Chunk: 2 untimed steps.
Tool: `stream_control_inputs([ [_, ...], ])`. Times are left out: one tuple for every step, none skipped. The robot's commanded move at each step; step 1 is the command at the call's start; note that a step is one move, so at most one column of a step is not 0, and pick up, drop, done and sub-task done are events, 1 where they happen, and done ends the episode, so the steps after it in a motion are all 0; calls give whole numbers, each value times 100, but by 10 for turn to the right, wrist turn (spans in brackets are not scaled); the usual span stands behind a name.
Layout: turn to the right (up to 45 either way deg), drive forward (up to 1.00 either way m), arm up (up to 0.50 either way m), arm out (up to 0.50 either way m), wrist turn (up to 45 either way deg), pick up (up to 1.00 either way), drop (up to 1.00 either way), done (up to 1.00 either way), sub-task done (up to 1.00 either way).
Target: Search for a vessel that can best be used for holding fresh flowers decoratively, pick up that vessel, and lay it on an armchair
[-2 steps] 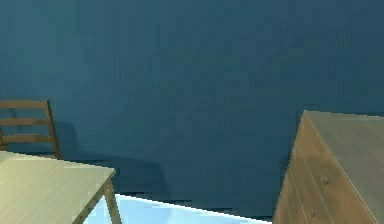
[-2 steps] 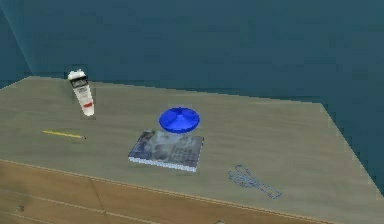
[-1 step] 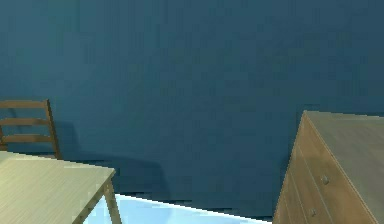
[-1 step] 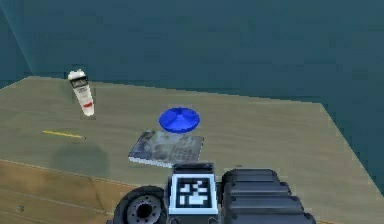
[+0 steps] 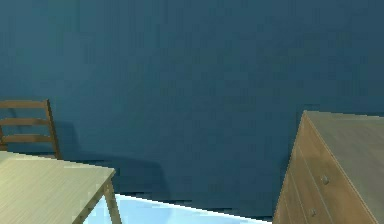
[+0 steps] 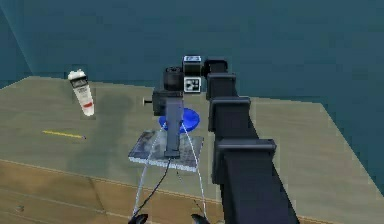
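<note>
In the arm side view my arm [image 6: 245, 165] rises as a dark bar over a wooden top [image 6: 320, 140]. My gripper [image 6: 170, 214] has its dark body beside the two white marker squares [image 6: 192, 63]. Its thin fingers [image 6: 150, 190] run toward six o'clock, down to the picture's bottom edge. I cannot tell whether I have hold of anything, for things lie right behind it on the wood. The likeliest thing for my task is a low, rounded blue thing [image 6: 192, 121], half hidden behind the gripper's body; whether it is the flower vessel I cannot tell. It sits at the twelve o'clock edge of a flat grey slab [image 6: 152, 152]. At ten o'clock from that slab a white bottle with a red band [image 6: 82, 92] stands tilted. At nine o'clock lies a thin yellow stick [image 6: 62, 133]. In the forward view a dark teal wall [image 5: 200, 90] fills the middle. A wooden chair [image 5: 28, 125] is at nine o'clock, a light table [image 5: 50, 190] at seven and a wooden dresser [image 5: 335, 170] at four.
</note>
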Motion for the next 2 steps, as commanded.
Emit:
stream_control_inputs([
  [0, 0, 0, 0, 450, 0, 0, 0, 0],
  [0, 0, 0, 0, 450, 0, 0, 0, 0],
])
